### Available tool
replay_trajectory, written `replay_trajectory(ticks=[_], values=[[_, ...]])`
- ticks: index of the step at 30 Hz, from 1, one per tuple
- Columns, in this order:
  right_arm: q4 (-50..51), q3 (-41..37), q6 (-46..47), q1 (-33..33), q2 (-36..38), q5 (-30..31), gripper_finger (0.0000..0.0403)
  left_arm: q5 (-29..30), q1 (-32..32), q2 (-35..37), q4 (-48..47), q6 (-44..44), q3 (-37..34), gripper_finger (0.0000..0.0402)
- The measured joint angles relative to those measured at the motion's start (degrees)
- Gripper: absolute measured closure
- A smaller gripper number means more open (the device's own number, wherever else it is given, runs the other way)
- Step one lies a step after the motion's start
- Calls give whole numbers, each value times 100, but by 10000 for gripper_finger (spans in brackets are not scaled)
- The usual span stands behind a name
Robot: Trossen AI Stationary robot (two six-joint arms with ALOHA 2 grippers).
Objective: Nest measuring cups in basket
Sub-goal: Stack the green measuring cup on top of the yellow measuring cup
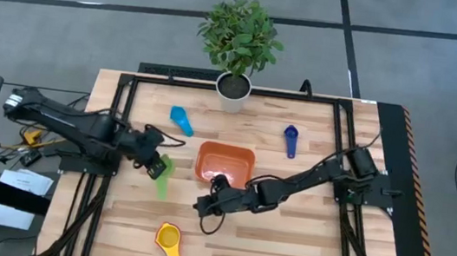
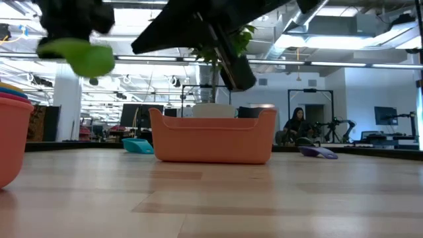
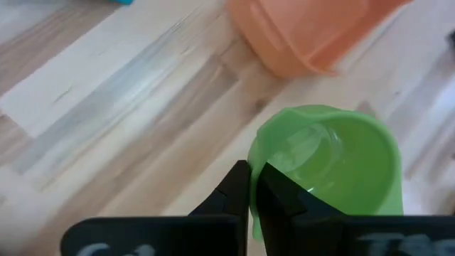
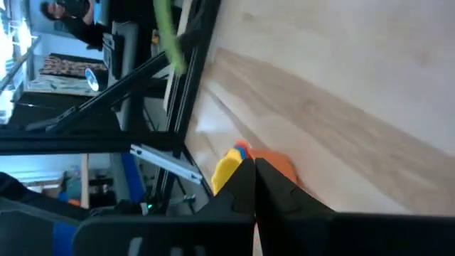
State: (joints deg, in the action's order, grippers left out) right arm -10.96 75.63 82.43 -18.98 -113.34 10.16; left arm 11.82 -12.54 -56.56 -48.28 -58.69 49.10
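Observation:
My left gripper [image 1: 156,166] is shut on the green measuring cup [image 3: 334,163], which is lifted clear of the table [image 2: 79,53], left of the orange basket [image 1: 224,162]. My right gripper [image 1: 202,203] is shut and empty. It hovers [image 2: 239,74] just near of the basket [image 2: 211,135]. A nested stack with a yellow cup on top [image 1: 169,239] stands on its base near the table's near edge, and shows beyond my right fingers [image 4: 234,167]. The light blue cup [image 1: 181,120] and the navy cup [image 1: 290,140] lie on the table farther back. My left gripper pinches the green cup between its two fingers [image 3: 238,188] at the bowl's edge [image 3: 257,153]. The fingers hide whether that part is rim or handle. They come from the table's left. The cup is lifted clear, its opening turned toward the wrist camera.
A white plant pot [image 1: 233,89] stands at the far edge, behind the basket. The stack fills the low view's left edge [image 2: 10,132]. Bare wood lies between the basket and the near edge. Black frame rails run along both sides of the table [image 1: 346,239].

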Motion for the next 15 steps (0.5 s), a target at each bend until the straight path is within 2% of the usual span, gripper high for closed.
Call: replay_trajectory(ticks=[8, 15], values=[[744, 341, -344, 84, 162, 327, 390, 682, -1382, -106, -40, -1680, 134, 401], [1640, 401, -503, 148, 399, 305, 382, 946, -2153, -481, 51, -2891, 134, 401]])
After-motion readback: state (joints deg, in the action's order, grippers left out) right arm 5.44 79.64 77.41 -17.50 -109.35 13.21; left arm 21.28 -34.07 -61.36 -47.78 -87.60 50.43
